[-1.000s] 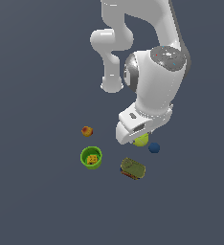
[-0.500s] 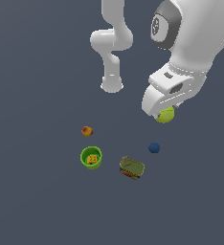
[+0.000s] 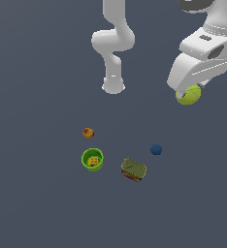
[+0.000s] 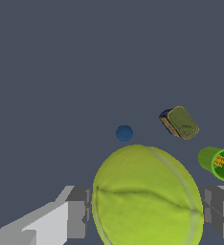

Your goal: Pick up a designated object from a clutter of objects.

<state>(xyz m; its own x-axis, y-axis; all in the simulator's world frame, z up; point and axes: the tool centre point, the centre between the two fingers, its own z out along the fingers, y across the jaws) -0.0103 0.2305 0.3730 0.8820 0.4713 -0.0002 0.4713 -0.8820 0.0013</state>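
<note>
Yellow-green ball (image 3: 188, 95) clamped in gripper (image 4: 147, 210), top hidden by gripper, orange block (image 4: 219, 161) in green cup (image 4: 218, 163) half cut off

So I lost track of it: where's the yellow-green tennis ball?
The round yellow-green tennis ball sits in the hand, up at the exterior view's right, above the small dark blue ball.

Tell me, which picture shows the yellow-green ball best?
The wrist view: the yellow-green ball fills much of the picture, its seam plain, with a grey finger on each side. In the exterior view only its lower part peeks out beneath the white hand, high above the other things.
</note>
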